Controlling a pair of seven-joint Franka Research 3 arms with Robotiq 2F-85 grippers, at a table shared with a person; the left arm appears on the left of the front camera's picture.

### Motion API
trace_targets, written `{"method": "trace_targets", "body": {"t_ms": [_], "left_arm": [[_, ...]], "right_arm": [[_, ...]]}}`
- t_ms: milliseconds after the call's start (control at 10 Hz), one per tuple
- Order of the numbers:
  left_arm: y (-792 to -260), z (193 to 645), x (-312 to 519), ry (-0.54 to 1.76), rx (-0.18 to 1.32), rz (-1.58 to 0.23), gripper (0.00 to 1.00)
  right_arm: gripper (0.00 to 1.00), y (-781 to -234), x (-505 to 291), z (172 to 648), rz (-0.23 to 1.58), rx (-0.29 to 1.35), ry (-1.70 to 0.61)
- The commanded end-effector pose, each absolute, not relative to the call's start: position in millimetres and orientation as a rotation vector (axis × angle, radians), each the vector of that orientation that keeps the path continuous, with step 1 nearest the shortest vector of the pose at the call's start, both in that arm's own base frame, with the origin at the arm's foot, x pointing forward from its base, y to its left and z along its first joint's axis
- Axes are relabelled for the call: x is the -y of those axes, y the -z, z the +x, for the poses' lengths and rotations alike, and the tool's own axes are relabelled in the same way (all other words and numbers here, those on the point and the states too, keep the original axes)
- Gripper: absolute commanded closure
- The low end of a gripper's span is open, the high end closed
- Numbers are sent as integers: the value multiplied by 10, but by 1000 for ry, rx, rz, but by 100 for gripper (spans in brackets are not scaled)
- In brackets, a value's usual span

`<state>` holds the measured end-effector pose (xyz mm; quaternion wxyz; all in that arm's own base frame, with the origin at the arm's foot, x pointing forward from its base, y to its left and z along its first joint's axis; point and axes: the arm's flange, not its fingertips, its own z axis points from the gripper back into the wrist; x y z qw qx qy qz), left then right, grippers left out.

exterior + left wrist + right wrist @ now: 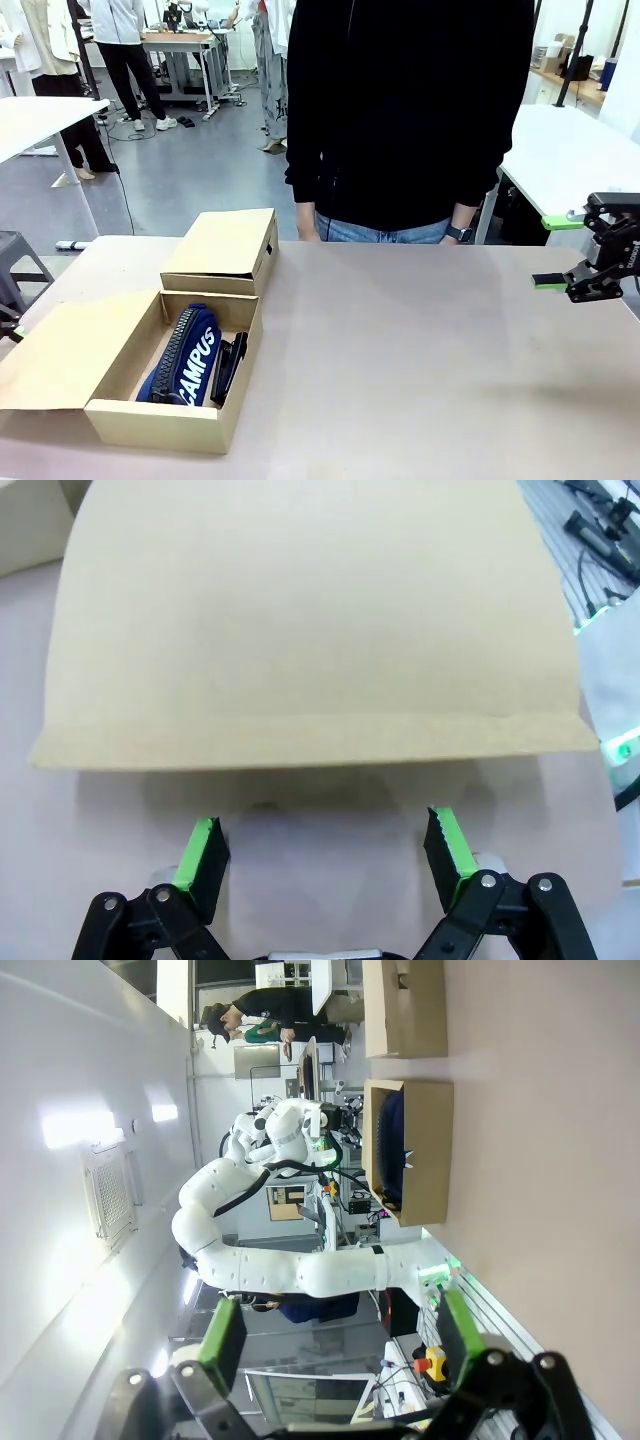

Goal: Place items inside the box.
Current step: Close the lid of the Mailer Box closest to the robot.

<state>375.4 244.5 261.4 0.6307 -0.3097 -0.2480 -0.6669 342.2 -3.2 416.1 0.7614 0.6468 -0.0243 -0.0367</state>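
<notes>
Cardboard box (170, 415) holds the navy CAMPUS pouch (186, 357), both grippers' fingers spread and empty, though the left gripper (325, 855) might snag that flap (310, 620).

Front view faces the person across the table (420, 350); both wrist views also catch its open box (150, 385).

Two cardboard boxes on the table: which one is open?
The near box, holding the navy CAMPUS pouch, with its flap folded out to the left. The far box behind it is closed.
</notes>
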Motion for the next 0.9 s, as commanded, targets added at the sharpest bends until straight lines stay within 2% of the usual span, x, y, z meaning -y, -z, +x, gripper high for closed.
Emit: {"method": "trace_targets", "body": {"t_ms": [0, 200, 400, 800], "left_arm": [[-2312, 3492, -2513, 1610, 646, -733, 0], [-2294, 3509, -2437, 1619, 655, -748, 0], [-2340, 3517, -2439, 1610, 725, -793, 0], [-2531, 3457, -2303, 1672, 849, -960, 0]], "right_arm": [[0, -4201, 46, 3394, 1405, 35, 82], [0, -4201, 46, 3394, 1405, 35, 82], [0, -4201, 46, 3394, 1405, 35, 82], [0, -4201, 46, 3394, 1405, 35, 82]]}}
